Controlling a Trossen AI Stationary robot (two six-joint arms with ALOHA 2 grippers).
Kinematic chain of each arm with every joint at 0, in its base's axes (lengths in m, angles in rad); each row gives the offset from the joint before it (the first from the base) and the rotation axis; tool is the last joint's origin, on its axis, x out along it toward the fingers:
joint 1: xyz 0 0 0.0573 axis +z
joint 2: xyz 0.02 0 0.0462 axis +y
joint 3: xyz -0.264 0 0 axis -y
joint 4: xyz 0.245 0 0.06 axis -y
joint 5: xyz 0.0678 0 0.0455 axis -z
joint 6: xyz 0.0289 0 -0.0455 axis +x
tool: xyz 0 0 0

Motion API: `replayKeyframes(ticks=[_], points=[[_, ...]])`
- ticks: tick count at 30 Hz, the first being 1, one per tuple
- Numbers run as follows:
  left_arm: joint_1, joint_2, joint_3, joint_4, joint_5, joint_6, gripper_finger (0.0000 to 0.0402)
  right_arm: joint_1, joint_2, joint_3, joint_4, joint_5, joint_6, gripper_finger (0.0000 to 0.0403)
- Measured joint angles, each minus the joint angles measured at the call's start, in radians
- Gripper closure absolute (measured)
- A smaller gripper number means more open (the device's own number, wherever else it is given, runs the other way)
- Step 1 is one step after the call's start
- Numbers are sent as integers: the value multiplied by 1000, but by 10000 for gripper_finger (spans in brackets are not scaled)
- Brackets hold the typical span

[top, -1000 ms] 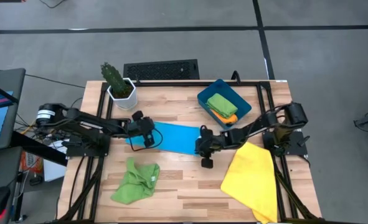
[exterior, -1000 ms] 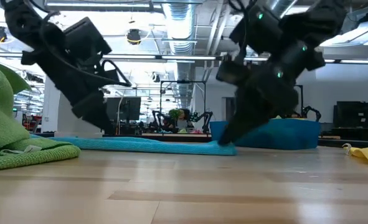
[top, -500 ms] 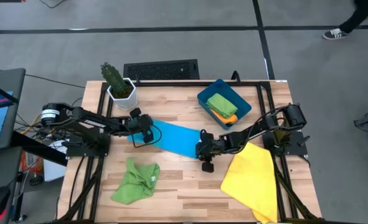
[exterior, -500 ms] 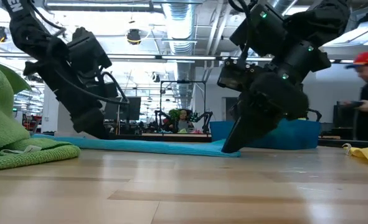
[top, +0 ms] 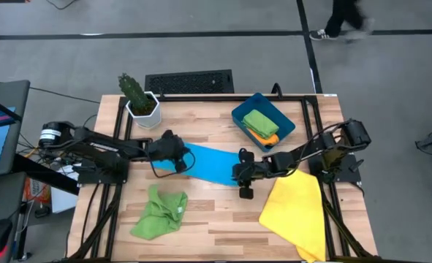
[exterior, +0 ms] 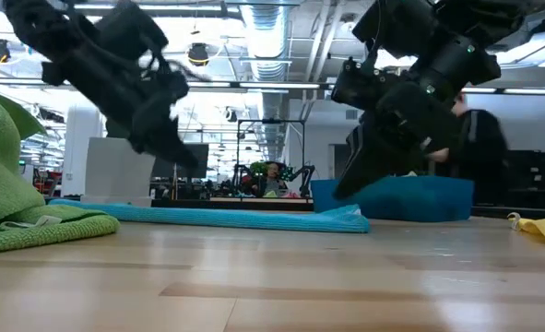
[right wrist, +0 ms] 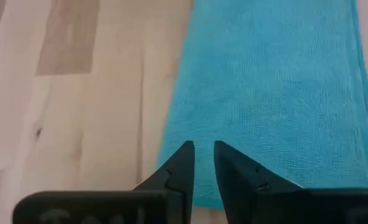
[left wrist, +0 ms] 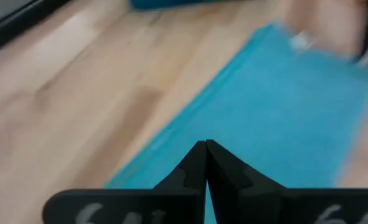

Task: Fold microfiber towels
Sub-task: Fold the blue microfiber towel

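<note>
Left gripper (left wrist: 206,163) fingers clenched empty above blurred light blue towel (top: 210,164), right gripper (right wrist: 203,163) fingers released

Flat light blue microfiber cloth towel (right wrist: 271,93) looks soft, matt, finely ribbed; pale wooden plank table (right wrist: 78,93) smooth with slight sheen; crumpled green cloth towel (exterior: 14,198) fuzzy; dark teal bin (top: 263,120) smooth plastic.

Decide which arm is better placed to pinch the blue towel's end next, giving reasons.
Probably the right: the right gripper hangs slightly parted over the light blue towel, while the left gripper is shut.
</note>
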Motion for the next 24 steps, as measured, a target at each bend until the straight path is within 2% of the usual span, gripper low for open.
replayKeyframes(ticks=[4,8,13,16,20,24], points=[[-117,67,-30,194,-27,-46,402,22,34,2,80,6,-1,317],[-218,210,-41,348,-148,-63,402,35,119,2,162,13,-2,317],[-293,378,-43,357,-230,-187,402,47,177,7,193,22,36,317],[-329,433,-40,370,-275,-247,402,57,182,8,193,36,40,317],[-370,449,-38,327,-344,-288,402,59,183,8,181,47,39,317],[-386,399,-42,257,-373,-267,402,51,183,8,172,42,35,317]])
